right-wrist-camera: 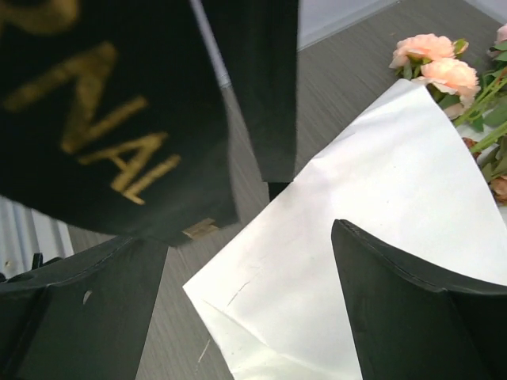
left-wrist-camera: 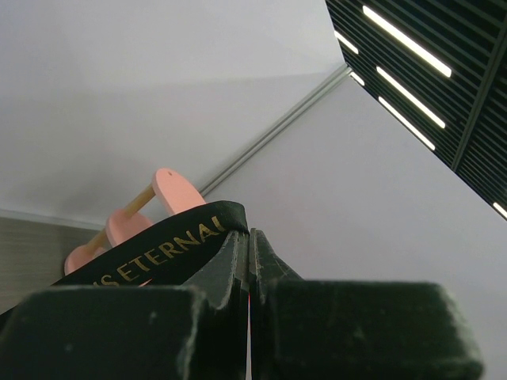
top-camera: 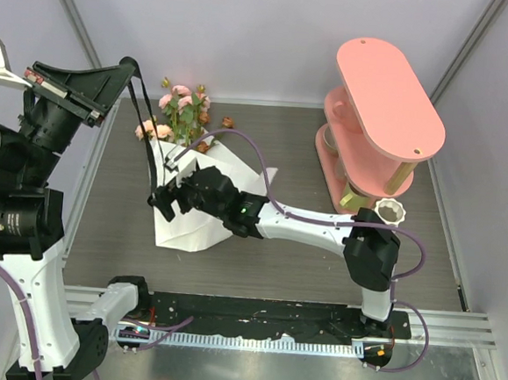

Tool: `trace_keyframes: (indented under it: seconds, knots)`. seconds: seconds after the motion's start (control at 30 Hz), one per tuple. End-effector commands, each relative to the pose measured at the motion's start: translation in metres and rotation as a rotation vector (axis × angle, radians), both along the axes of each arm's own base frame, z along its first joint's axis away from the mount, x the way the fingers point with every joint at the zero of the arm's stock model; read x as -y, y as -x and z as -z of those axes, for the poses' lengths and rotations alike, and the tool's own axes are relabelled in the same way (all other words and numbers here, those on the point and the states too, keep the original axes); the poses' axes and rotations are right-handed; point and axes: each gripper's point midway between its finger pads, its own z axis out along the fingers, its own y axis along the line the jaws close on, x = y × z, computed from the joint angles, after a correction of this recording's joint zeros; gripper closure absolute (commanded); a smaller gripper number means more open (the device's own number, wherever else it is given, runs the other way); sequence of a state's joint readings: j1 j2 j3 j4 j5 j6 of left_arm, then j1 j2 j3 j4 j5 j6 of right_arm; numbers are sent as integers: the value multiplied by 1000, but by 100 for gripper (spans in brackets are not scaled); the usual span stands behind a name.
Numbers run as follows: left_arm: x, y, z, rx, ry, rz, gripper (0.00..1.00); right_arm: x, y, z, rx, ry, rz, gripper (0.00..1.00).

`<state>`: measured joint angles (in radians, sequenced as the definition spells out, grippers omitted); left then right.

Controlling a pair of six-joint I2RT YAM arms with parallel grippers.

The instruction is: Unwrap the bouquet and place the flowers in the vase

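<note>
Mounting rail: a black metal rail [top-camera: 271,313] crosses the bottom of the top view and carries both arm bases.
Right gripper: the right gripper [top-camera: 169,199] sits low, left of centre, with its jaws spread wide. In its wrist view the white sheet and a strip of grey table show between the two fingers.
Paper: a creased sheet of white wrapping paper [top-camera: 203,226] lies opened out on the grey wood-grain table [top-camera: 284,148]. It is left of centre, under and beside the right gripper.
Ribbon: a black ribbon with gold lettering [left-wrist-camera: 158,249] hangs in two strands from the upper left of the top view down to just beside the right gripper. In the right wrist view it fills the upper left, with the letters "NAL" readable.
Left gripper: the left gripper [top-camera: 130,64] is raised high at the upper left, its jaws pressed together on the ribbon. The band folds over the closed fingertips.
Vase: a small white ribbed ceramic vase with a scalloped rim [top-camera: 391,210] stands upright right of centre. It is just behind the right arm's elbow, at the foot of the shelf.
Flowers: pink and peach artificial roses with green stems and leaves [top-camera: 183,105] lie at the far end of the sheet, upper centre-left. Their heads point toward the back wall.
Shelf: a pink three-tier oval shelf [top-camera: 389,95] stands at the upper right.
</note>
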<state>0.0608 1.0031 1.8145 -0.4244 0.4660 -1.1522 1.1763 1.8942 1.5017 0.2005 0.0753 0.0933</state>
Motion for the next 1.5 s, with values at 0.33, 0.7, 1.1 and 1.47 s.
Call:
trace_keyframes:
  seconds: [0.33,0.7,1.1,1.47]
  knots:
    - [8,16,-3,23,14,58,100,-18,-14,-84,112,-225,20,15]
    - [10,15,-2,16,40,81,100,-23,-41,-86,109,-260,158,56]
    - [-27,-12,52,-100,-135,-196,100,29,-33,-127,105,-270,238,99]
    - [-57,-59,199,-442,-320,-318,96,146,-32,-234,189,-168,422,99]
